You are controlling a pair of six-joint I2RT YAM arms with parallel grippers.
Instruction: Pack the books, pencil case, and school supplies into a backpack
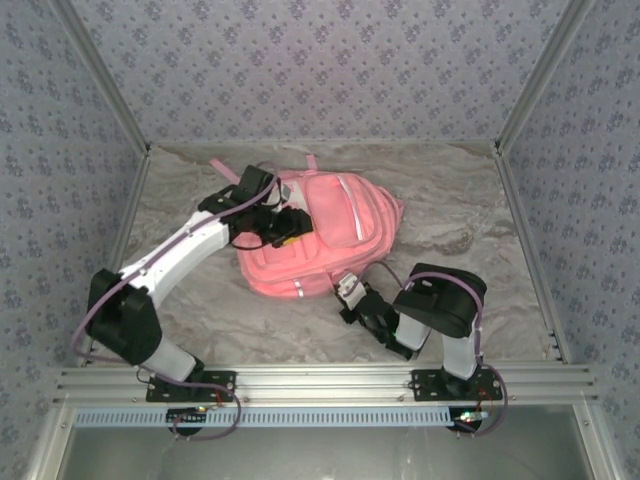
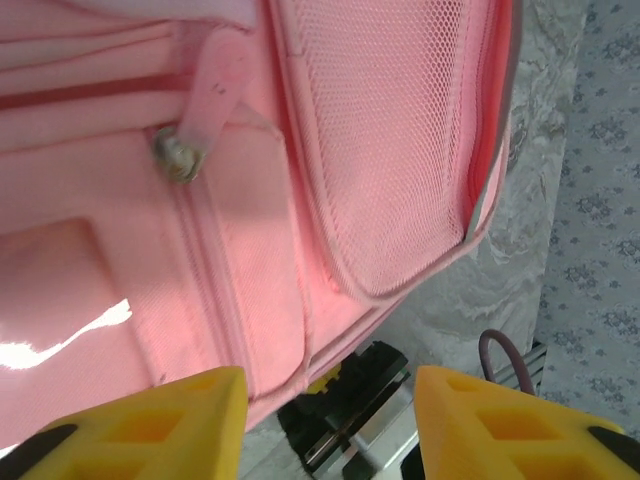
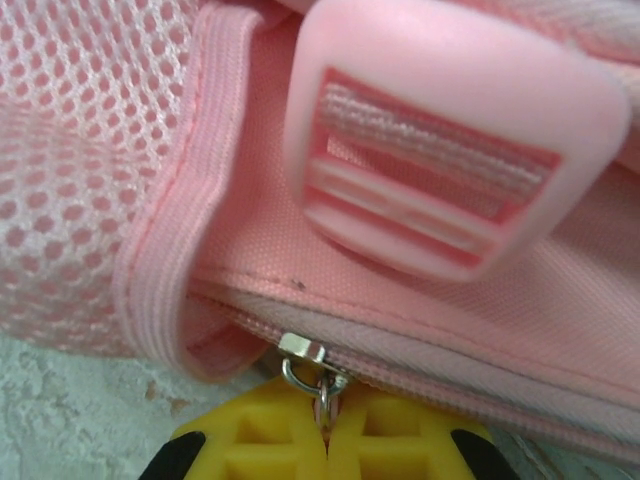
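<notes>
The pink backpack [image 1: 325, 235] lies flat in the middle of the table. My left gripper [image 1: 285, 226] hovers over its left part, open, yellow fingers [image 2: 170, 415] spread wide above the pink front panel [image 2: 250, 300] with nothing between them. A zipper pull tab [image 2: 205, 110] sits on that panel. My right gripper [image 1: 350, 291] is at the backpack's near edge, shut on a metal zipper pull [image 3: 322, 392] just under the slider [image 3: 302, 348]. A pink plastic buckle [image 3: 450, 150] sits above it. The books, pencil case and school supplies are out of view.
The marbled tabletop [image 1: 470, 230] lies bare to the right of the bag and along its near left side [image 1: 215, 300]. Patterned walls [image 1: 320, 60] enclose the table. An aluminium rail [image 1: 320, 380] runs along the near edge. The right gripper's body [image 2: 350, 415] shows below the bag's edge.
</notes>
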